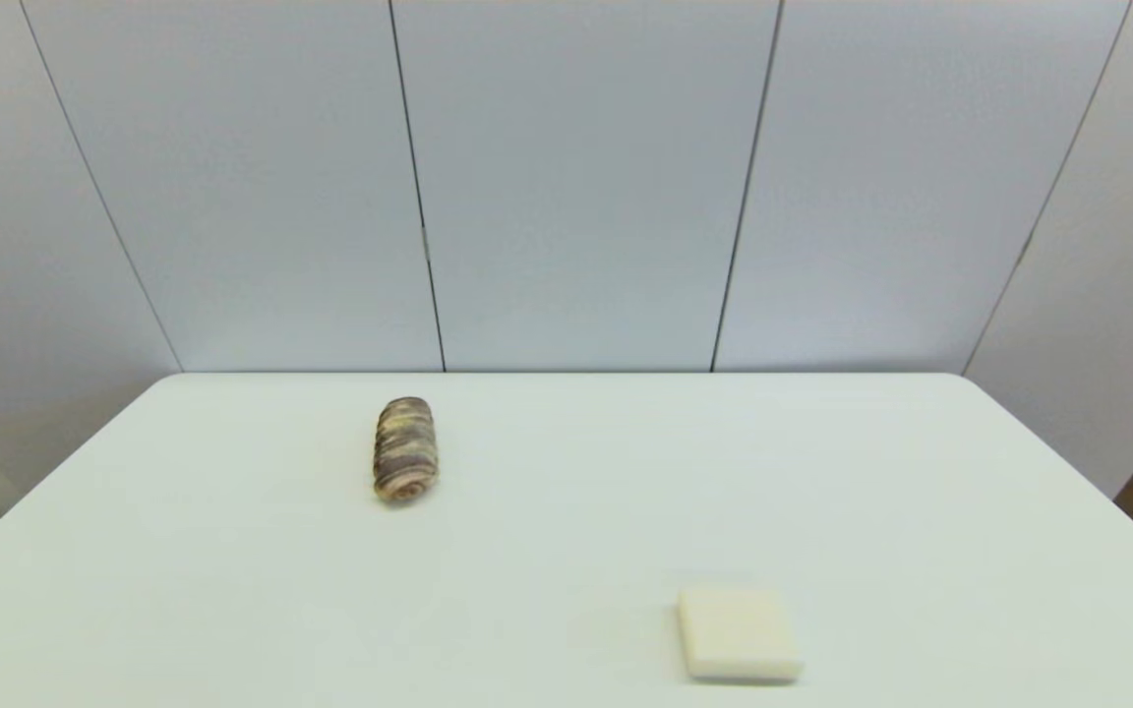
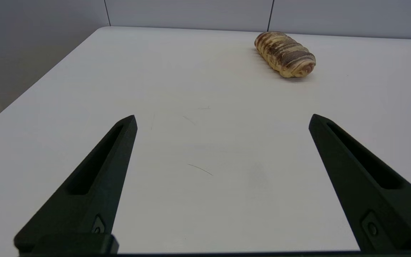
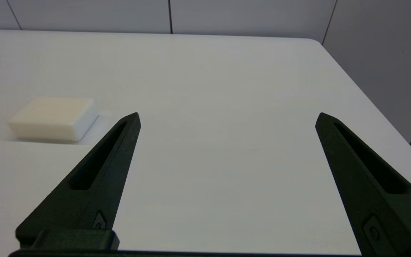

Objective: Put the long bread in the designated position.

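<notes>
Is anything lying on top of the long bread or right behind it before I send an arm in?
Nothing sits on the long bread; its ridged top is bare. Behind it is only bare white table up to the far edge. Its underside is hidden.

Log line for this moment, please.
bread: on table, untouched | left gripper: open, short of bread | right gripper: open, idle
</notes>
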